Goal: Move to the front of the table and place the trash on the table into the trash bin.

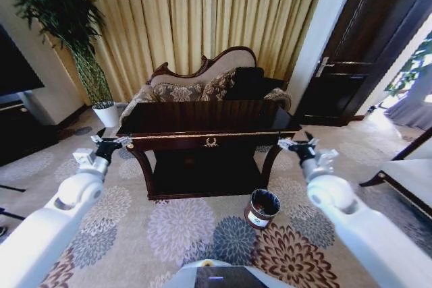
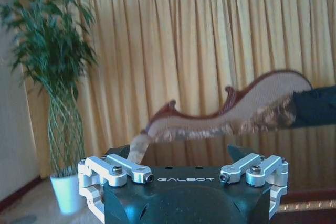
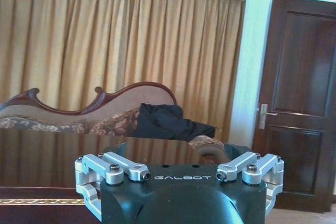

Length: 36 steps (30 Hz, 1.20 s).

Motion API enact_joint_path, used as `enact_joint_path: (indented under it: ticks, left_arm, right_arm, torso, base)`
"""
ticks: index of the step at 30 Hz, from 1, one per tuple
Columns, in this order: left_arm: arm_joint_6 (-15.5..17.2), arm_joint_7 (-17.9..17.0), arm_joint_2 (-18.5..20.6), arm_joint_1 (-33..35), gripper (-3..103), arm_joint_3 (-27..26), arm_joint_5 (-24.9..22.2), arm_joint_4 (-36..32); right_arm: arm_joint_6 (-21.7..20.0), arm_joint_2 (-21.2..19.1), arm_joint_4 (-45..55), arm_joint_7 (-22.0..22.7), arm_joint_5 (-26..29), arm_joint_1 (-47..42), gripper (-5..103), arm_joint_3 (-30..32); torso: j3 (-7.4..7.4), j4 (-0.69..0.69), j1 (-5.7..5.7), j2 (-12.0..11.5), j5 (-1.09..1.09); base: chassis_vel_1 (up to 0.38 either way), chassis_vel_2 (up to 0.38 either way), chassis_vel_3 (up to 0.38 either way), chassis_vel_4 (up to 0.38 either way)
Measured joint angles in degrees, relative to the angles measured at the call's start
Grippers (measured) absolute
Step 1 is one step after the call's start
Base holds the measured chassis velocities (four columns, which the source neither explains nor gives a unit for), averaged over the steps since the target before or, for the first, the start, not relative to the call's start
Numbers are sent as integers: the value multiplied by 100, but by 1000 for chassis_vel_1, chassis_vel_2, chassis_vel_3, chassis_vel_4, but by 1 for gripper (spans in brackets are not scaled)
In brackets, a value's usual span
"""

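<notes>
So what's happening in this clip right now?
The robot faces the front of the dark table with both arms held forward and nothing in hand. The left claw hangs open at the table's left front corner, the right claw open at its right front corner. The trash bin stands on the carpet by the table's right front leg. No trash can be made out on the glossy tabletop.

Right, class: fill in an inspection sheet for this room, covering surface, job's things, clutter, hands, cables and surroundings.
Surface: dark glossy table with gold trim, top reflecting the room.
Job's things: trash bin on the carpet by the table's front right leg; no trash visible on the table top.
Clutter: dark cloth on the sofa.
Hands: left hand and right hand open, raised either side of the table front.
Cables: nothing seen.
Surroundings: curtains, potted plant, door.
</notes>
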Motion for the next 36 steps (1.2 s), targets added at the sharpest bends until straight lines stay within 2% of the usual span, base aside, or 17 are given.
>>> enact_joint_path:
  ticks: [1, 2, 4, 8, 10, 16, 17, 19, 21, 23, 28, 30, 31, 33, 34, 35, 36]
  left_arm:
    - [239, 137, 42, 8, 100, -107, -65, 0]
    - [239, 137, 42, 8, 100, -107, -65, 0]
    - [469, 386, 97, -32, 100, -227, -169, 103]
    - [476, 421, 104, -122, 100, -235, -258, 237]
    - [342, 297, 104, -226, 100, -236, -645, 316]
    - [-45, 183, 105, -233, 100, -238, -896, 215]
    - [-225, 212, 75, -172, 100, -285, -971, 64]
    - [-266, 311, 63, -126, 100, -305, -949, -8]
    - [-348, 600, 58, -77, 100, -269, -702, -66]
    - [-376, 701, 54, -67, 100, -236, -585, -83]
    - [-274, 911, 14, 85, 100, -245, -55, -306]
    - [-242, 909, 9, 112, 100, -264, 31, -352]
    - [-155, 792, -1, 136, 100, -287, 123, -428]
    - [70, 318, -30, 136, 100, -325, 190, -580]
    - [70, 318, -30, 136, 100, -325, 190, -580]
    - [185, 76, -58, 131, 100, -374, 204, -650]
    - [238, -18, -86, 142, 100, -446, 211, -685]
  right_arm:
    - [-3, 32, -27, -6, -19, -31, 100, 22]
    - [-3, 32, -27, -6, -19, -31, 100, 22]
    - [-22, 139, -110, -90, -98, -91, 100, 42]
    - [-19, 231, -193, -132, -153, -122, 100, 40]
    - [109, 392, -238, -202, -210, -217, 100, -16]
    - [363, 623, -220, -324, -439, -325, 100, -113]
    - [549, 785, -180, -497, -769, -453, 100, -113]
    - [598, 839, -142, -604, -908, -538, 100, -105]
    - [739, 865, -82, -1063, -1064, -673, 100, -79]
    - [793, 855, -73, -1230, -1087, -695, 100, -78]
    - [944, 826, 17, -1587, -878, -648, 100, -105]
    - [942, 820, 35, -1604, -883, -636, 100, -108]
    - [909, 815, 65, -1583, -890, -619, 100, -116]
    - [719, 831, 181, -1187, -875, -552, 100, -151]
    - [719, 831, 181, -1187, -875, -552, 100, -151]
    - [592, 858, 243, -916, -870, -528, 100, -160]
    - [520, 892, 281, -757, -880, -525, 100, -159]
  torso:
    - [0, 1, 0, 0, 0]
    - [0, 1, 0, 0, 0]
    - [0, 3, 0, 0, 1]
    - [0, 0, 0, 0, 1]
    - [0, 0, 0, 0, 0]
    - [0, 2, 0, 0, 0]
    - [0, 0, 0, 0, 0]
    - [0, 0, 0, 0, 1]
    - [0, 0, 0, 0, 1]
    - [0, 0, 0, 0, 0]
    - [0, 2, 0, 0, 0]
    - [0, 2, 0, 0, -1]
    - [0, 2, 0, 0, 0]
    - [0, 2, 0, 0, 0]
    - [0, 2, 0, 0, 0]
    - [0, 1, 0, 0, 0]
    - [0, 1, 0, 0, 0]
  base:
    - [0, 0, 0, 0]
    - [0, 0, 0, 0]
    - [0, 0, 0, 0]
    - [0, 0, 0, 0]
    - [0, 0, 0, 0]
    - [0, 0, 0, 0]
    - [0, 0, 0, 0]
    - [0, 0, 0, 0]
    - [0, 0, 0, 0]
    - [0, 0, 0, 0]
    - [0, 0, 0, 0]
    - [0, 0, 0, 0]
    - [0, 0, 0, 0]
    - [0, 0, 0, 0]
    - [0, 0, 0, 0]
    - [0, 0, 0, 0]
    - [0, 0, 0, 0]
